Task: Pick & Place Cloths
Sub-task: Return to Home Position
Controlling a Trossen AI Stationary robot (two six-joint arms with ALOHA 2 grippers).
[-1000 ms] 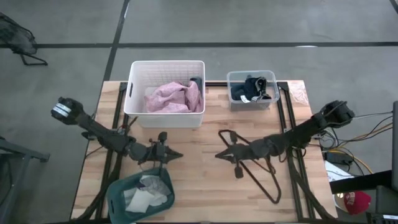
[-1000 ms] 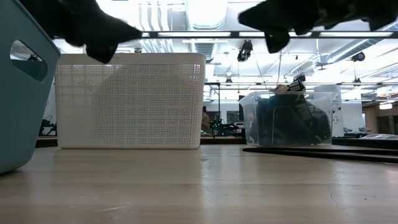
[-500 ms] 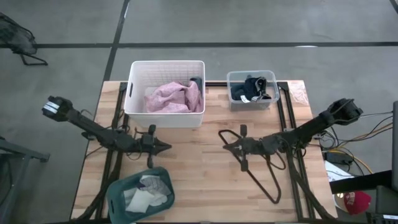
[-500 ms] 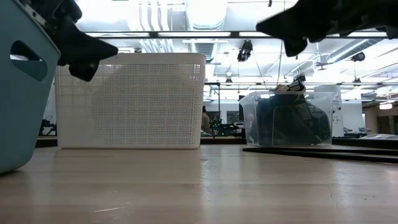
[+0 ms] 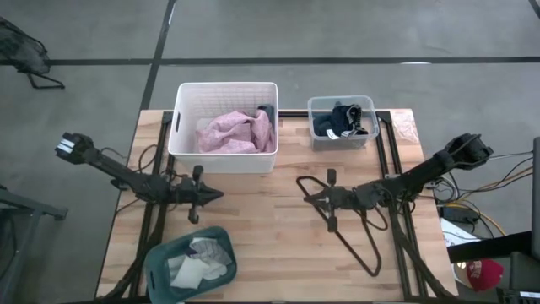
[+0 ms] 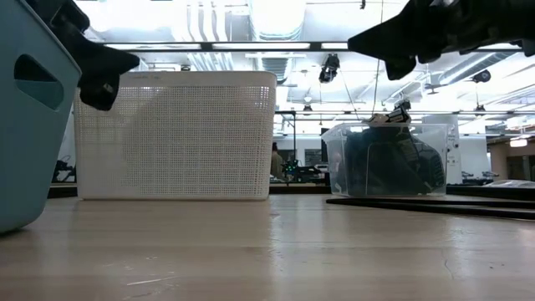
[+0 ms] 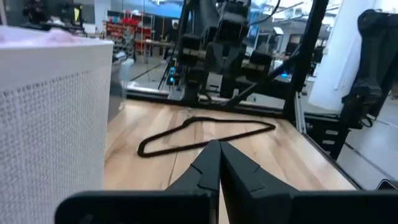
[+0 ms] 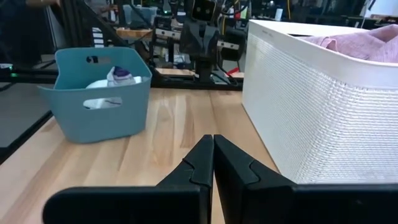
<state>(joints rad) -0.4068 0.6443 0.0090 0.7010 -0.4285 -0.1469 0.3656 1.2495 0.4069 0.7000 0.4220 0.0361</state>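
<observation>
- Since every cloth in view is sitting inside a container, sorting is looking done: crumpled pink garment (image 5: 236,131) is lying in the tall white perforated plastic basket (image 5: 226,85) at the table's far edge.
- Dark navy garments (image 5: 337,121) are filling the small clear plastic tub (image 5: 341,99) just beside that basket.
- White and grey socks (image 5: 202,262) are lying in the teal plastic bin (image 5: 154,257) at the near-left corner of the light wooden table (image 5: 261,236).
- Thin black wire hanger (image 5: 363,256) is lying flat on the boards, right of centre; not a cloth.
- Left gripper (image 5: 218,195) is hovering between basket and teal bin, fingers pressed together, carrying nothing.
- Right gripper (image 5: 305,198) is hovering close to the hanger's hook end, fingers likewise pinched together, empty.
- Risk, my read: right arm dipping low while homing could be snagging the hook and dragging the hanger off the table.
- Second risk: left arm swinging low could be clipping the teal bin's rim and tipping socks out.
</observation>
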